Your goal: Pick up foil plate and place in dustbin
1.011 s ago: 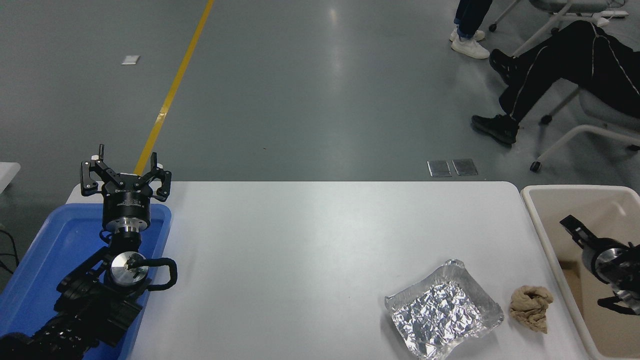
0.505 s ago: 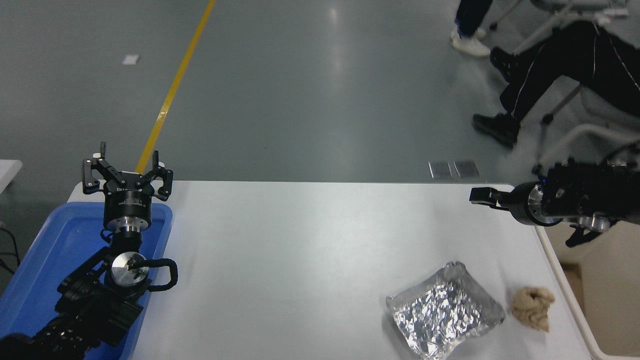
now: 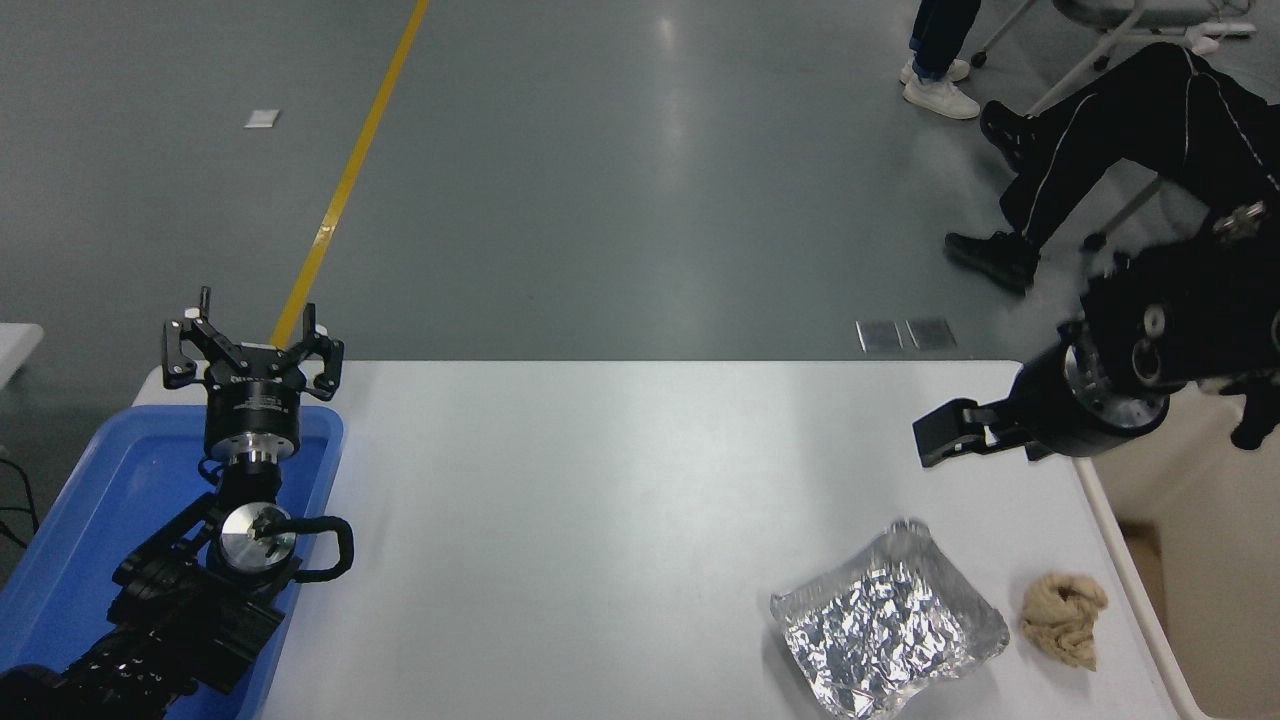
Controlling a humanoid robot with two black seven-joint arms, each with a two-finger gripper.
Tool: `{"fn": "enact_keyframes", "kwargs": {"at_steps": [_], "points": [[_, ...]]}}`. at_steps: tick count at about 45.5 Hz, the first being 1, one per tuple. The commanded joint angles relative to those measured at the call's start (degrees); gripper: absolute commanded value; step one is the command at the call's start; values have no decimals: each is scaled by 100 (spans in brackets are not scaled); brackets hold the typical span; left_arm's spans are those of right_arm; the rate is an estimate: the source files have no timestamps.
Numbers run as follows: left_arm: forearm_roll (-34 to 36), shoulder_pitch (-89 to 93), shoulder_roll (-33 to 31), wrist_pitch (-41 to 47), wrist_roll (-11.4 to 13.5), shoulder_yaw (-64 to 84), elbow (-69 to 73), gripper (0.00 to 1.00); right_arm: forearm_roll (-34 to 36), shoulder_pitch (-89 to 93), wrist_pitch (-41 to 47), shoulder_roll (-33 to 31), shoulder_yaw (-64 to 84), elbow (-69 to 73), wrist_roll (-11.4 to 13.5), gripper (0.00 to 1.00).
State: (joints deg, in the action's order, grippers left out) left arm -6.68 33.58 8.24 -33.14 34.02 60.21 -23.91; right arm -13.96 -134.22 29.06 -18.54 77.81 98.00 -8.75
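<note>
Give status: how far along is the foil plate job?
Nothing done yet: the plate lies on the table beside a paper wad. In hand: the right tool hangs empty above the table's right end. Left: grasp the plate and drop it in the bin.

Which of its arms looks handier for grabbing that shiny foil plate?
The right. Its gripper hangs just beyond the foil plate, close to the dustbin; the left gripper sits far across the table.
</note>
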Motion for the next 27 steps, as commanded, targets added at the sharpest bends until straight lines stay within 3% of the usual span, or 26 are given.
{"fn": "enact_keyframes", "kwargs": {"at_steps": [1,20,27], "points": [[0,-1,2,1,0,0,0,99,156,-1071,1470,-387,-222,200,-4,100],[-8,-1,2,1,0,0,0,99,701,-1713,1594,-861,524,200,84,100],[-9,-1,2,1,0,0,0,99,649,-818,629,-905,762,200,92,100]]}}
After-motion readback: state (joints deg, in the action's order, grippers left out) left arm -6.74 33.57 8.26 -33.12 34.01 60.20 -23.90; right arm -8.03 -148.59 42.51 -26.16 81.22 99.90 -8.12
